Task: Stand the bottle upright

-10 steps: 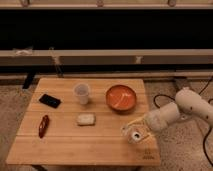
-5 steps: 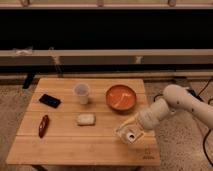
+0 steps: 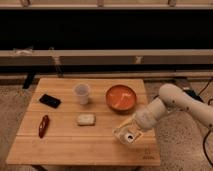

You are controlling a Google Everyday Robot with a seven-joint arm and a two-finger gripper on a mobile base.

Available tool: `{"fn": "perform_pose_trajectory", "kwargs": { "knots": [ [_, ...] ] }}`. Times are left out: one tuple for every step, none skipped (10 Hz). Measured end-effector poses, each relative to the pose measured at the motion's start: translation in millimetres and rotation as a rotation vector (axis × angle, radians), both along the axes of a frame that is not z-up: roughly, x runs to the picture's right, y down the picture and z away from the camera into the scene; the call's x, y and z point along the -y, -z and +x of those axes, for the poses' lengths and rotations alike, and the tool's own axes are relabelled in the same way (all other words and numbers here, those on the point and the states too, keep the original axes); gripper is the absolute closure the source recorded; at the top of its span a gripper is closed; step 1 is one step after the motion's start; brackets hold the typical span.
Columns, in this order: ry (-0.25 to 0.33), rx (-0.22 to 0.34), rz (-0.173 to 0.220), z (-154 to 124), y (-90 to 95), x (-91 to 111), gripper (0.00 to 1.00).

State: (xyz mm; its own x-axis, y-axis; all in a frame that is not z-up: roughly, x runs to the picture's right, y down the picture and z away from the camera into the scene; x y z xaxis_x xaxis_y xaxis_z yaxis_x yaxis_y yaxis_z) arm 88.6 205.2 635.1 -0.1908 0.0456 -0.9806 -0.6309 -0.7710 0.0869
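The bottle [image 3: 86, 119] is small, pale and see-through, and lies on its side near the middle of the wooden table [image 3: 70, 145]. My gripper [image 3: 127, 134] hangs low over the table's front right part, to the right of the bottle and a little nearer the front edge, with a clear gap between them. The white arm [image 3: 172, 102] reaches in from the right. Nothing shows in the gripper.
A translucent white cup [image 3: 82, 93] stands upright behind the bottle. An orange bowl [image 3: 120, 97] sits at the back right, just behind my gripper. A black phone [image 3: 50, 100] lies at the left, and a slim dark-red object [image 3: 43, 125] at the front left.
My arm has swung left, and the gripper has shifted a little left over the table's front right part, closer to the bottle. The bottle and the other objects have not moved.
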Motion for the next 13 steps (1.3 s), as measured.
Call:
{"fn": "perform_pose_trajectory", "kwargs": {
  "knots": [
    [0.000, 0.000, 0.000, 0.3, 0.0, -0.3, 1.00],
    [-0.001, -0.001, 0.000, 0.5, 0.0, -0.2, 1.00],
    [-0.001, -0.001, 0.000, 0.5, 0.0, -0.2, 1.00],
    [-0.001, -0.002, -0.001, 0.9, -0.2, -0.8, 1.00],
    [0.006, -0.015, -0.006, 2.0, -0.8, -2.5, 1.00],
    [0.047, -0.078, -0.044, 5.6, -4.4, -7.8, 1.00],
    [0.084, -0.139, -0.095, 6.8, -6.8, -11.5, 1.00],
    [0.101, -0.181, -0.129, 9.2, -6.9, -13.9, 1.00],
    [0.116, -0.216, -0.157, 15.4, -7.3, -17.9, 1.00],
    [0.136, -0.237, -0.176, 18.2, -7.4, -21.0, 1.00],
    [0.148, -0.247, -0.186, 19.0, -7.4, -22.4, 1.00],
    [0.150, -0.259, -0.196, 22.0, -8.2, -24.1, 1.00],
    [0.144, -0.271, -0.206, 25.5, -9.3, -25.3, 1.00]
  ]
}}
